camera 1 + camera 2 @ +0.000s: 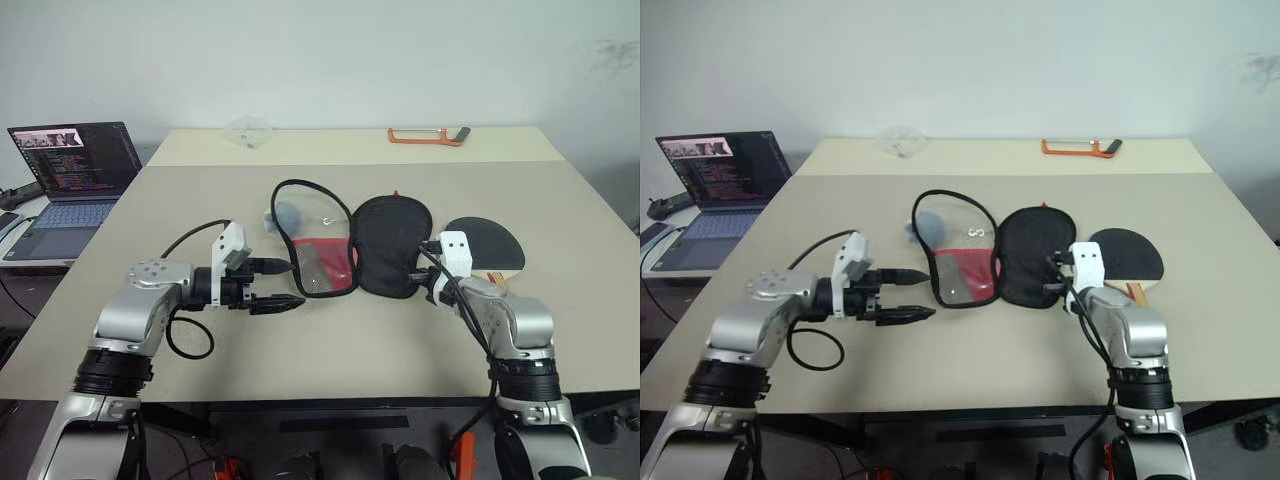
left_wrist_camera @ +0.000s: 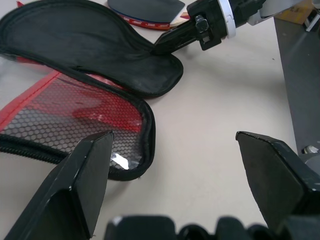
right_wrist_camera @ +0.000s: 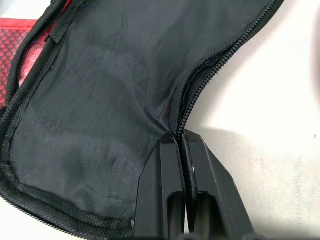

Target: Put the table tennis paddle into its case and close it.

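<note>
Two black-fingered robot grippers work over a beige matte table [image 1: 330,350]. Nearest the head camera, the left gripper [image 1: 282,286] hovers with its jaws spread wide and nothing between them, just short of the narrow end of the case. The right gripper [image 3: 181,145] is clenched on the zip edge of the case, its two fingers pressed together over the black teeth of the zipper where fabric meets table.

Lying unzipped and spread flat at mid-table is the paddle-shaped black fabric case [image 1: 392,245], its two halves side by side. One half shows a plain, faintly creased black lining; the other half [image 1: 315,238] has a clear glossy window above a red lower part covered in black honeycomb mesh, edged in thick black piping. White marks show faintly on that half, too small to read.

Just beside the case, on the robot's right, the table tennis paddle [image 1: 490,243] rests flat on the table, outside the case: a round black-rubber blade with a red rim, its pale wooden handle mostly hidden behind the right arm.

Farther back lie an orange-framed hand tool [image 1: 428,136] and a crumpled clear plastic wrapper [image 1: 248,131]. An open dark laptop [image 1: 72,180], its screen filled with unreadable lines of text, sits on a separate surface to the robot's left.
</note>
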Controlling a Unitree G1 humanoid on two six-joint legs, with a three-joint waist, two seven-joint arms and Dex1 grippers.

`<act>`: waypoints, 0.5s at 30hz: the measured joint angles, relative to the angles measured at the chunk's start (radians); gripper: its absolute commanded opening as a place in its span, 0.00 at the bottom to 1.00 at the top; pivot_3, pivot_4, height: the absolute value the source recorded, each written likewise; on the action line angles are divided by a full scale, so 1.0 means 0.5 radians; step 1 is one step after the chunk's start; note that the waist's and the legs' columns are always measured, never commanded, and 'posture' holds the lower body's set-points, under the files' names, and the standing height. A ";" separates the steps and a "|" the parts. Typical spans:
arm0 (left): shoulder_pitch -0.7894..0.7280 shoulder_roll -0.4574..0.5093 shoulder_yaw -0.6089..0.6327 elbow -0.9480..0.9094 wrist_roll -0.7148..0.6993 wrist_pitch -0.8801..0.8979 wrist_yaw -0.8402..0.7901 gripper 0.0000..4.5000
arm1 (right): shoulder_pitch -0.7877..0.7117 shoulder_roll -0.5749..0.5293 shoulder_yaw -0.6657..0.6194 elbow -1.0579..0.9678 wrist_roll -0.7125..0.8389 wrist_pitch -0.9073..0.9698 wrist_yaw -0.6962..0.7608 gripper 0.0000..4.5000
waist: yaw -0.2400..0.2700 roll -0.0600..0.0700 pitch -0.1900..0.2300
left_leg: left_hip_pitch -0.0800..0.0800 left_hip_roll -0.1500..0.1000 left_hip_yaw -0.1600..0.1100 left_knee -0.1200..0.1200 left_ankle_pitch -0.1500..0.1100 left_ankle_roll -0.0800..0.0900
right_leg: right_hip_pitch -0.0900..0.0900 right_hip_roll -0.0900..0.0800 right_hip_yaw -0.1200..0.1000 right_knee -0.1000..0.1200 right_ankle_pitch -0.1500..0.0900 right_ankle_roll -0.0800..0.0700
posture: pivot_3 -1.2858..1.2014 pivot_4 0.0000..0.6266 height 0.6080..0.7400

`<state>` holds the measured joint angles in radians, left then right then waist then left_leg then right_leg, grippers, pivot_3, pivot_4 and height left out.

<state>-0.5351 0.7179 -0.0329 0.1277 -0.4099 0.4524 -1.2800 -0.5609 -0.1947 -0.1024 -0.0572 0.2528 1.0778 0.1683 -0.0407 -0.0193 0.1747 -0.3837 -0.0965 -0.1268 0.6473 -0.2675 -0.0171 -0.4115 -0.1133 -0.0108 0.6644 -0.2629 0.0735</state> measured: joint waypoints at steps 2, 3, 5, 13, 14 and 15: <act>0.000 0.001 0.000 0.000 0.000 -0.001 -0.003 0.95 | 0.000 -0.018 0.012 0.004 -0.011 -0.014 0.000 0.10 | 0.000 0.000 0.000 | 0.000 0.000 0.000 0.000 0.000 0.000 | 0.000 0.000 0.000 0.000 0.000 0.000 | 0.52 0.24 1.00; 0.000 0.002 0.000 0.001 0.000 -0.004 -0.008 0.95 | -0.001 -0.038 0.013 0.016 -0.016 -0.033 0.002 0.15 | 0.001 0.000 0.000 | 0.000 0.000 0.000 0.000 0.000 0.000 | 0.000 0.000 0.000 0.000 0.000 0.000 | 0.52 0.24 1.00; 0.001 0.007 0.000 0.007 0.000 -0.014 -0.024 0.95 | -0.001 -0.094 0.009 0.051 -0.030 -0.066 0.008 0.31 | 0.003 0.000 0.000 | 0.000 0.000 0.001 0.000 0.000 0.000 | 0.000 0.000 0.000 -0.001 0.000 0.000 | 0.52 0.24 1.00; 0.032 0.008 0.001 0.064 0.002 -0.100 -0.044 0.95 | -0.004 -0.226 0.006 0.059 -0.018 -0.121 0.107 0.93 | 0.001 0.000 0.000 | 0.000 0.001 0.002 0.000 0.000 0.000 | 0.000 0.001 0.001 -0.001 0.000 0.000 | 0.52 0.24 1.00; 0.039 0.008 0.001 0.064 0.002 -0.103 -0.044 0.95 | -0.004 -0.258 -0.004 0.026 0.015 -0.116 0.149 0.99 | 0.001 0.000 0.000 | 0.000 0.001 0.002 0.000 0.000 0.000 | 0.000 0.001 0.001 -0.001 0.000 0.000 | 0.52 0.24 1.00; 0.044 0.007 0.001 0.064 0.002 -0.105 -0.044 0.95 | -0.006 -0.296 -0.015 -0.017 0.044 -0.104 0.188 0.99 | 0.002 0.000 0.000 | 0.000 0.001 0.002 0.000 0.000 0.000 | 0.000 0.001 0.000 -0.001 0.000 -0.001 | 0.52 0.24 1.00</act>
<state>-0.5129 0.7213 -0.0325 0.1596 -0.4091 0.4000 -1.3021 -0.5641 -0.3426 -0.1102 -0.0655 0.2750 1.0259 0.2622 -0.0400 -0.0194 0.1748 -0.3838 -0.0958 -0.1256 0.6472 -0.2675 -0.0169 -0.4114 -0.1128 -0.0106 0.6638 -0.2627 0.0732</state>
